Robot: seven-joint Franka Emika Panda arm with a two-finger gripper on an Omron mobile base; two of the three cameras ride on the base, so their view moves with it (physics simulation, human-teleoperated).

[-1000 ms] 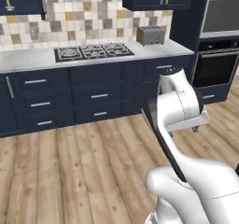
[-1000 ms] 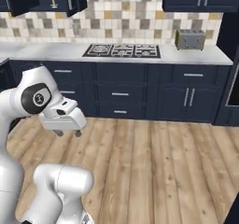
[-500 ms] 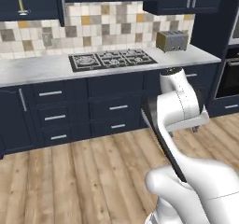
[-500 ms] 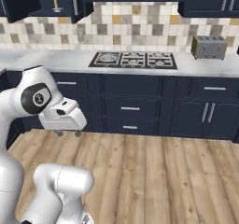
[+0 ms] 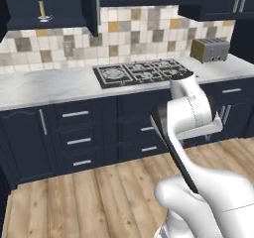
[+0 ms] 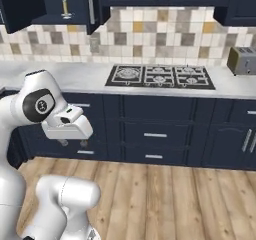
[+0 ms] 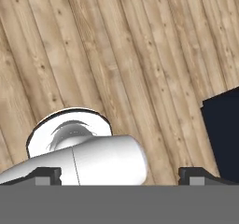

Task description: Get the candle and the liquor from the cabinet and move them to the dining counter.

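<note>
gripper (image 7: 119,174): we see both tips spread wide, nothing between them; it points down at the floor. In right base view it hangs under the hand (image 6: 72,143), in front of the drawers.
floor (image 7: 140,55): pale wood planks, w/ a dark cabinet corner at the right edge of hand view.
drawers (image 5: 77,128): navy base units w/ silver bar pulls, just behind the arm.
worktop (image 5: 44,86): white marble, runs along the tiled wall.
hob (image 5: 141,72): black gas hob set in the worktop, approx. centre.
toaster (image 5: 210,49): silver, on the worktop at far right.
cabinet (image 5: 47,4): navy wall unit, upper left, door open.
candle (image 5: 43,11): we see it upright on its small holder on the open cabinet's shelf; also at top left in right base view (image 6: 65,10).
liquor: we can't make it out.
</note>
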